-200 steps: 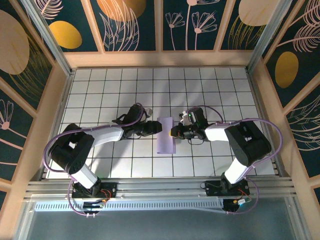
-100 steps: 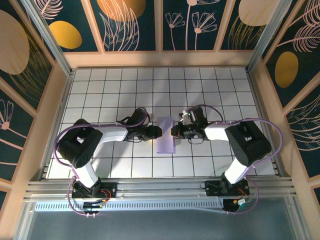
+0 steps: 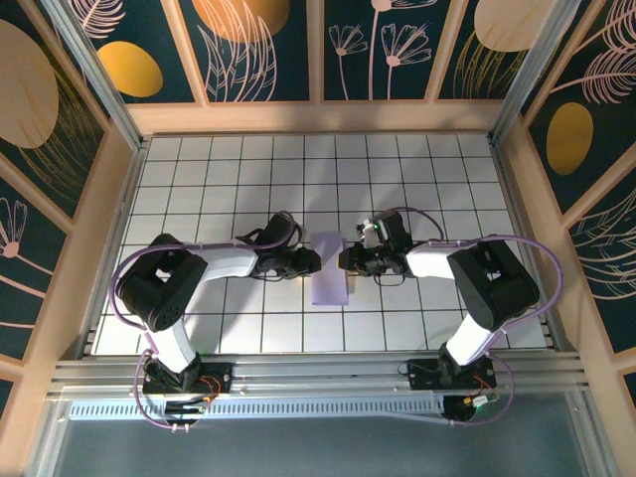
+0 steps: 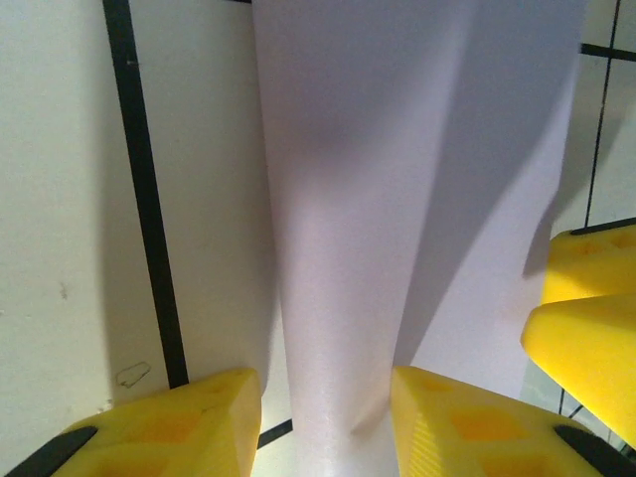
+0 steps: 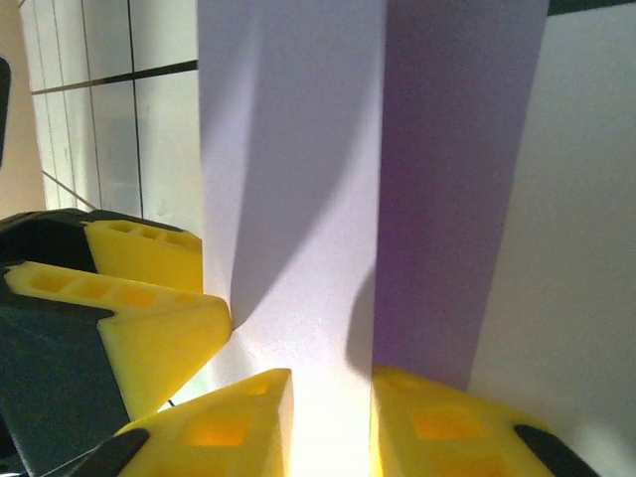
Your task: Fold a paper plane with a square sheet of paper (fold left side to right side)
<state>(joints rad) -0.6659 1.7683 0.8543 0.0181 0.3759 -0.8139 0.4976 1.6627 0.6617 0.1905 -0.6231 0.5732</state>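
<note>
Square sheet of paper (image 3: 329, 268): left gripper (image 4: 326, 388), right gripper (image 5: 331, 383) straddle its left and right edges, jaws apart. Unpinched fold could spring open.

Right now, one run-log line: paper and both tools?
paper: narrow folded strip on table | left tool: open, astride paper's left edge | right tool: open, astride right edge

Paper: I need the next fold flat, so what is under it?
The paper rests on the white gridded table, and tiles show all round it. The patch directly beneath it, and anything between its folded layers, is covered and cannot be seen.
</note>
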